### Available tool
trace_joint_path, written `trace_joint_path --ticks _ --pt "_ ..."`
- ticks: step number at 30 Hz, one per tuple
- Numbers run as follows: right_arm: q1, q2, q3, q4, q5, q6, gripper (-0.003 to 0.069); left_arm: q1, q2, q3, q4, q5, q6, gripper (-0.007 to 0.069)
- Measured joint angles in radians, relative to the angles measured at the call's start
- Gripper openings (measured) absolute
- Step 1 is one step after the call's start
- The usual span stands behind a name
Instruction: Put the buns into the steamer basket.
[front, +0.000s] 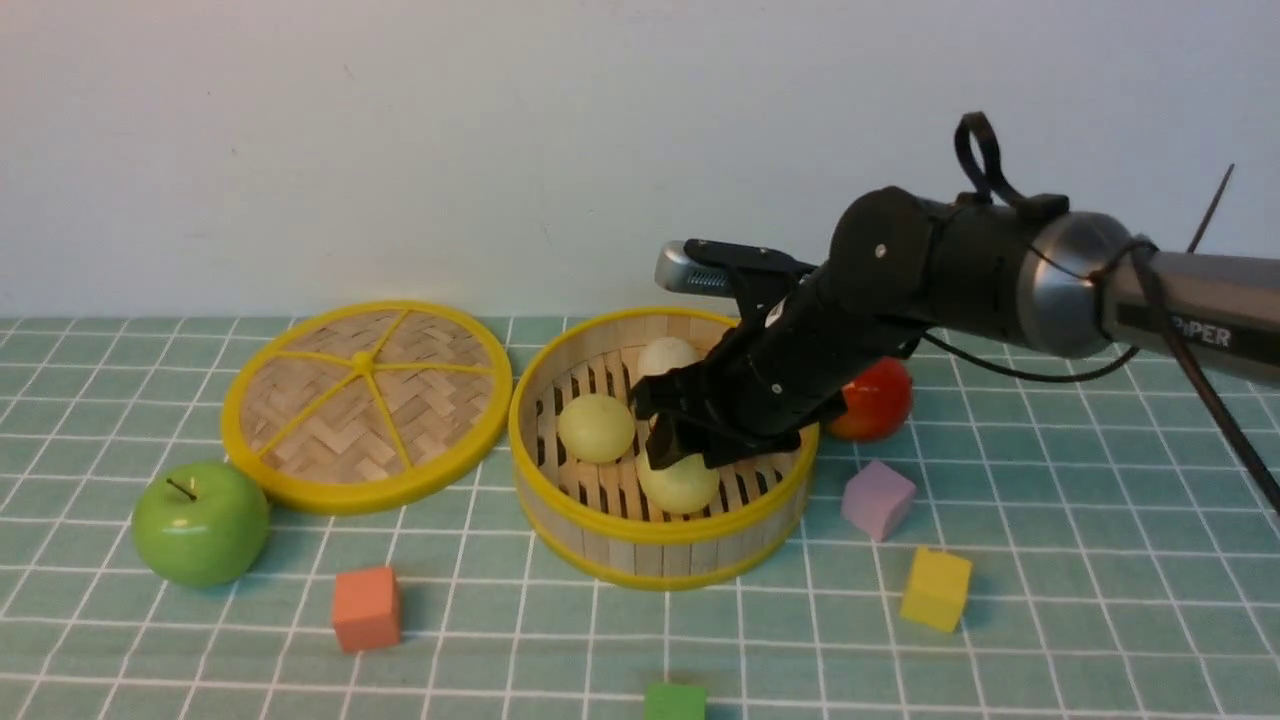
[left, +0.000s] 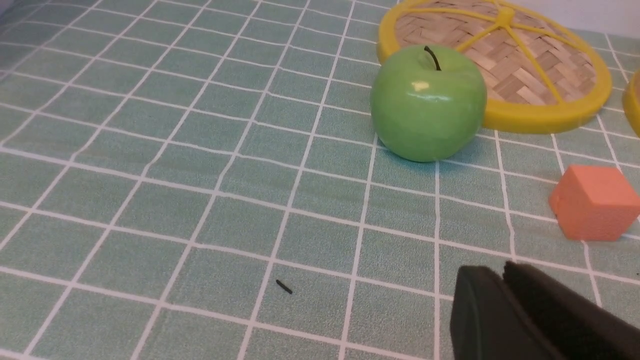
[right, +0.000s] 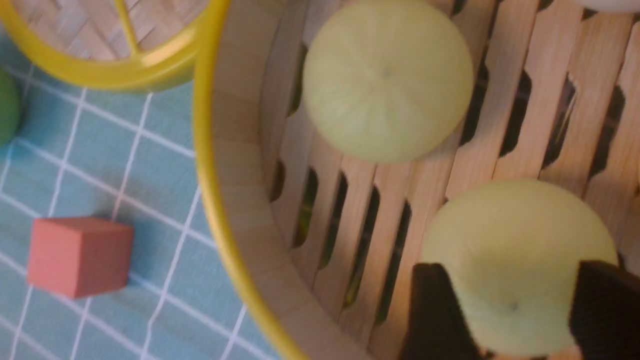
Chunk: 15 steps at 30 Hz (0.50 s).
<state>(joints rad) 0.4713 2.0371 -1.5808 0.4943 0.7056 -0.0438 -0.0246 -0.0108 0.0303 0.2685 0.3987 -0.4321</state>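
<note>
Covering the table is a green cloth (front: 1050, 640) with white squares. Over it, from the right side, comes the big right arm (front: 960, 270), ending in the right gripper (right: 511, 267), which is down in the steamer basket (front: 660, 555). Its fingers are spread wide, with one on each side of a pale yellow-green bun (front: 680, 485); I cannot tell if they touch it. The basket is round and sits near the middle of the table, toward the far edge. Just beside it, on the left, the flat woven lid (front: 330, 420) with yellow spokes lies toward the far edge too. The left gripper (left: 492, 272) shows over the cloth in its wrist view, its two fingers pressed together. A shiny green apple (front: 200, 523) is near the left edge, by the near side of the lid. A shiny red fruit (front: 873, 400) sits just right of the basket, partly hidden by the right arm. In the basket, the bun between the fingers rests on the slats. Another yellow-green bun (front: 596, 428) is to its left, and an off-white bun (front: 667, 357) is farther back. One more pale bit peeks out by the fingers, too hidden to name. Then come the small blocks: an orange block (front: 366, 608) between the apple and basket but nearer the near edge, a yellow block (front: 937, 588) and a purple block (front: 878, 500) right of the basket, and a green block (front: 675, 702) in front of it, partly out of view.
</note>
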Motion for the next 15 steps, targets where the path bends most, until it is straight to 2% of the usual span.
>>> trace_joint_path --ticks 1,3,8,10,14,15 --pt "0.0 -0.024 0.0 -0.012 0.034 0.0 0.0455 0.0 0.0 0.0 0.0 0.0 0.0 0.0071" --pt "0.0 -0.071 0.0 -0.035 0.077 0.0 0.0476 0.0 0.0 0.0 0.0 0.0 0.0 0.0071" --pt "0.0 -0.213 0.0 -0.106 0.213 0.013 0.0468 0.0 0.0 0.0 0.0 0.0 0.0 0.0071" --pt "0.0 -0.302 0.0 -0.152 0.289 0.028 0.0428 0.0 0.0 0.0 0.0 0.0 0.0 0.0071" --pt "0.0 -0.542 0.005 -0.272 0.418 0.078 0.0236 0.0 0.0 0.0 0.0 0.0 0.0 0.0071" --pt "0.0 -0.552 0.006 -0.278 0.42 0.082 0.0225 0.0 0.0 0.0 0.0 0.0 0.0 0.0071"
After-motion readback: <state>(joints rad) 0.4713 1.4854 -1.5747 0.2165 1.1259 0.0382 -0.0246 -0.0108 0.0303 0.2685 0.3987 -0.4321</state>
